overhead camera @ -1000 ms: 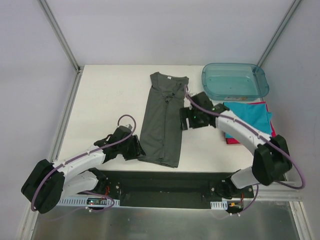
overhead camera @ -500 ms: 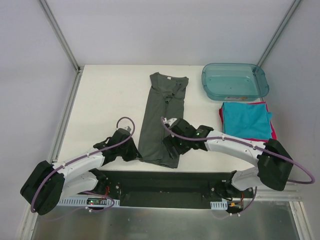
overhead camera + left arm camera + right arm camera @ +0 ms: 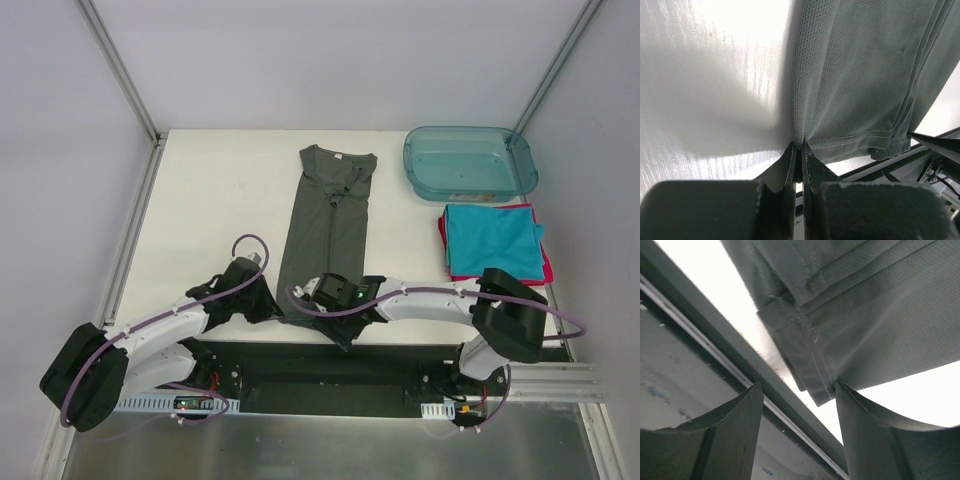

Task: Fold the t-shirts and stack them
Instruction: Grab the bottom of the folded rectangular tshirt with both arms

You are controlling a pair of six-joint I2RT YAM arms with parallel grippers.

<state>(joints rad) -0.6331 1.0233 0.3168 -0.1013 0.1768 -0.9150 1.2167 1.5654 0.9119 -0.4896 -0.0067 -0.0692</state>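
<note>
The dark charcoal-grey t-shirt (image 3: 327,235) lies flat as a long narrow strip, collar at the far end and hem at the near table edge. My left gripper (image 3: 277,311) is shut on the hem's near-left corner; in the left wrist view the cloth (image 3: 860,75) bunches into the pinched jaws (image 3: 799,148). My right gripper (image 3: 341,325) stands open at the hem's near-right corner. In the right wrist view that layered hem corner (image 3: 817,382) lies between the fingers and touches the right one (image 3: 860,420). A folded teal t-shirt (image 3: 492,238) rests on a red-pink one (image 3: 500,278) at the right.
A translucent teal plastic tub (image 3: 470,160) stands at the far right corner, behind the folded pile. The table's near edge and the black base rail (image 3: 715,340) run just under the right gripper. White table (image 3: 210,200) stretches left of the shirt.
My right arm swung from the shirt's upper right side down to its near-right hem corner, jaws narrowing somewhat. My left gripper shut on the near-left hem corner.
</note>
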